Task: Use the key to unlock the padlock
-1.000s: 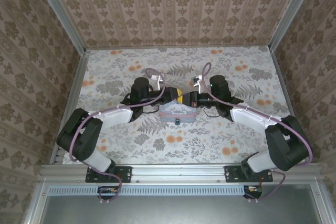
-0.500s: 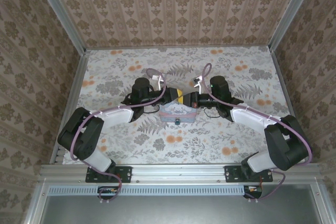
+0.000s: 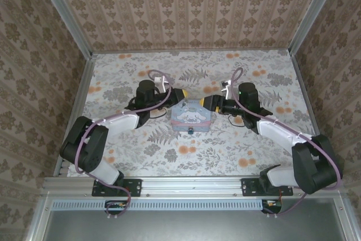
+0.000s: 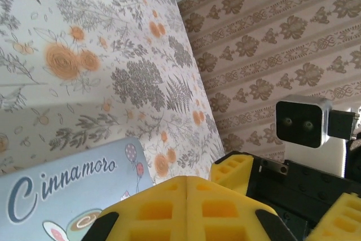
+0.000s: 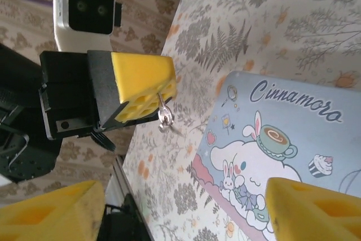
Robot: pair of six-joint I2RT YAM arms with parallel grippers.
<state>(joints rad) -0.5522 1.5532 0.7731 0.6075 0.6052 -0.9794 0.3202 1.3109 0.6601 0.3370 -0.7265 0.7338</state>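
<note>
The pale blue Cinnamoroll tin (image 3: 190, 118) lies at the table's middle. The padlock (image 3: 192, 131) is a tiny teal-and-dark block at the tin's near edge. My left gripper (image 3: 181, 95) hovers at the tin's back left corner, its yellow fingers (image 4: 169, 207) pressed together. In the right wrist view a small silver key (image 5: 165, 117) on a ring hangs from the left gripper's fingers (image 5: 144, 86). My right gripper (image 3: 204, 104) sits at the tin's back right, and its fingers (image 5: 316, 207) stand wide apart over the tin's lid (image 5: 265, 139) with nothing between them.
The floral tablecloth (image 3: 237, 150) surrounds the tin. Wallpapered walls and metal frame rails (image 3: 84, 83) close in the table on three sides. Purple cables loop above both wrists.
Both grippers have drawn back from over the tin, the left toward the back left and the right toward the right. The tin's lid is now uncovered.
</note>
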